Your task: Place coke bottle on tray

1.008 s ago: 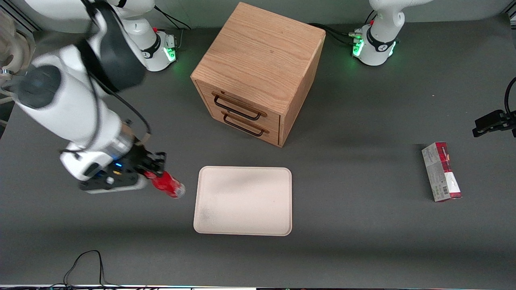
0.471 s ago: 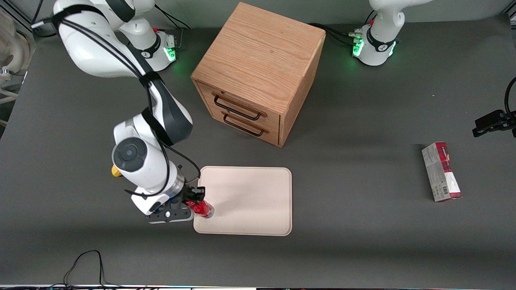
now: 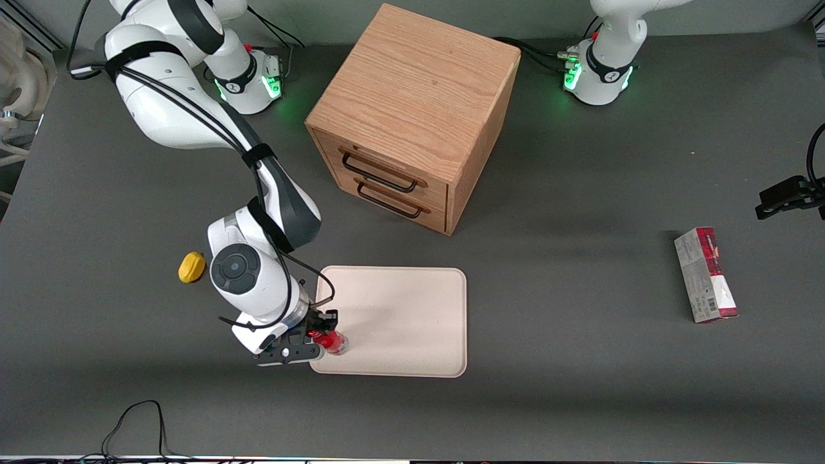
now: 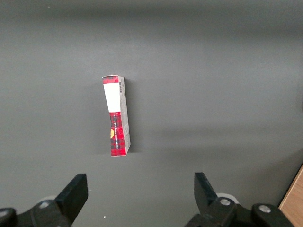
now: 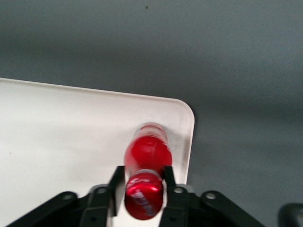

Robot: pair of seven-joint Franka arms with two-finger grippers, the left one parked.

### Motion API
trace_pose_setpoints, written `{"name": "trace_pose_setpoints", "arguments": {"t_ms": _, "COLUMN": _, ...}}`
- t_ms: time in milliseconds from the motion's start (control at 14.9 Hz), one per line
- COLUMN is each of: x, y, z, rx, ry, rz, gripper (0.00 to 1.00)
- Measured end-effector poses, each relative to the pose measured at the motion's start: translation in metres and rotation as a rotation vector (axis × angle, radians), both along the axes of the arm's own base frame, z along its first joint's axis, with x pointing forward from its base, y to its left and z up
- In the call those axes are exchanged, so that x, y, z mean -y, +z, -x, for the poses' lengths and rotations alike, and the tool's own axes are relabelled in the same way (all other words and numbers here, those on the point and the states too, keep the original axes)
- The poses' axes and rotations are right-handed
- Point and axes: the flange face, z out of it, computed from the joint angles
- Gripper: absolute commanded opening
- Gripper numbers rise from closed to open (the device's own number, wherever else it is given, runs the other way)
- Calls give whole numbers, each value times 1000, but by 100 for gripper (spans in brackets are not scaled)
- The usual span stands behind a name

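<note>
We see the gripper [image 3: 322, 337] clamped on the bottle [image 3: 332, 341]. The bottle stands over a corner of the tray [image 3: 412, 309], the one nearest the working arm's end.

Pincer [image 5: 143, 189] grips the coke bottle [image 5: 147, 153] over the tray [image 5: 57, 137] corner.
</note>
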Motion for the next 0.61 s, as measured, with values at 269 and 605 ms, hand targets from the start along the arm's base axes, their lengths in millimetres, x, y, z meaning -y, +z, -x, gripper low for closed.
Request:
{"name": "trace_pose_setpoints", "arguments": {"t_ms": 269, "x": -1, "y": 6, "z": -4, "rx": 34, "ry": 0, "rz": -17, "gripper": 100}}
{"name": "trace_pose_setpoints", "arguments": {"t_ms": 605, "x": 8, "y": 39, "z": -8, "rx": 76, "ry": -13, "rz": -12, "gripper": 100}}
